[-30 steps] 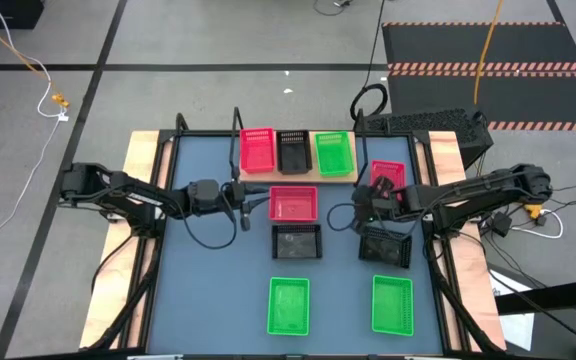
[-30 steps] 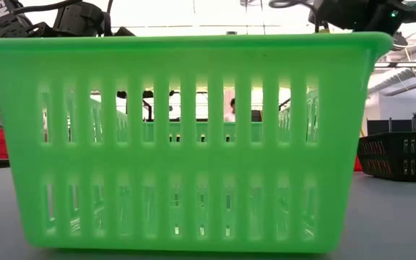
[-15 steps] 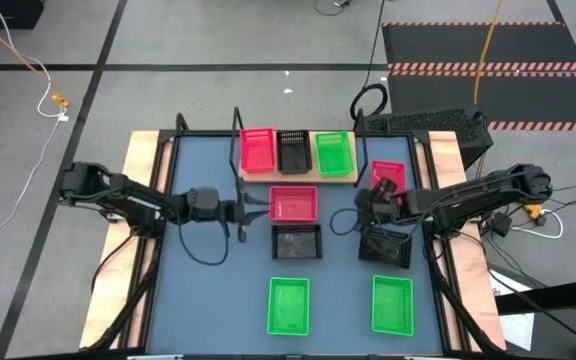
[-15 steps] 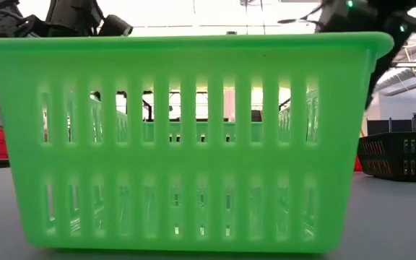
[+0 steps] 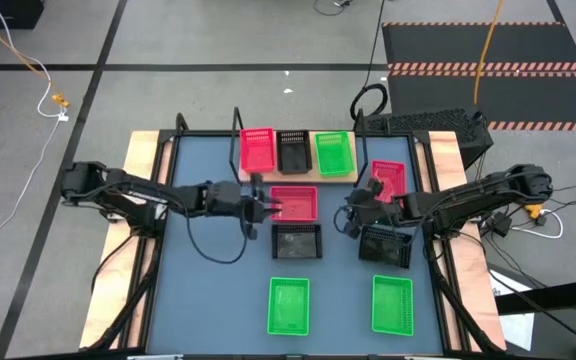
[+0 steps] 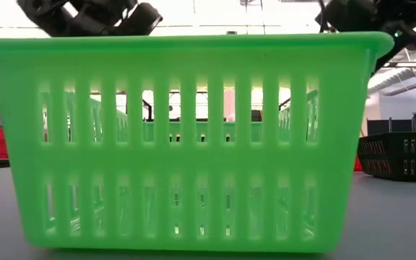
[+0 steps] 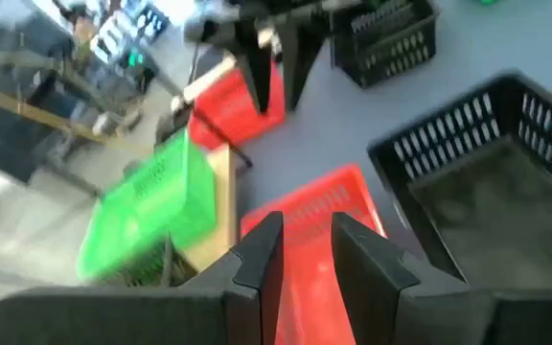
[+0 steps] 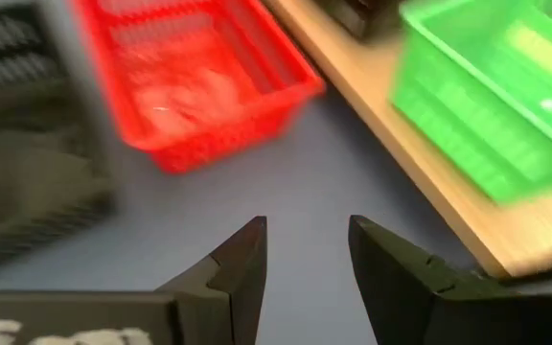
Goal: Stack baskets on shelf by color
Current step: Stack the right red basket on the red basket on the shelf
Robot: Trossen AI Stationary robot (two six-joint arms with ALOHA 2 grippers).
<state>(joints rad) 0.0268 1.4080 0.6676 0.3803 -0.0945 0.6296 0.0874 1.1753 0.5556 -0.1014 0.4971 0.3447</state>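
Note:
The light-wood shelf (image 5: 351,177) at the table's far edge carries a red basket (image 5: 257,150), a black basket (image 5: 293,151) and a green basket (image 5: 333,153) side by side. On the table rest a red basket (image 5: 293,203), a black basket (image 5: 296,241) just nearer, another red basket (image 5: 388,178), another black basket (image 5: 385,245), and two green baskets (image 5: 289,305) (image 5: 392,303). My left gripper (image 5: 266,207) (image 7: 307,259) is open over the left rim of the middle red basket (image 7: 319,206). My right gripper (image 5: 348,218) (image 8: 307,254) hovers open over bare table to that basket's right.
The near green basket (image 6: 186,137) fills the low view, with a black basket (image 6: 403,155) behind it on the right. A black metal frame (image 5: 236,140) rises at the shelf's ends. Bare tabletop (image 5: 208,290) lies on the near left.
My left gripper has moved toward the table's right edge and now reaches the middle red basket's left rim. My right gripper has shifted toward the table's left, away from the right red basket. No basket has moved.

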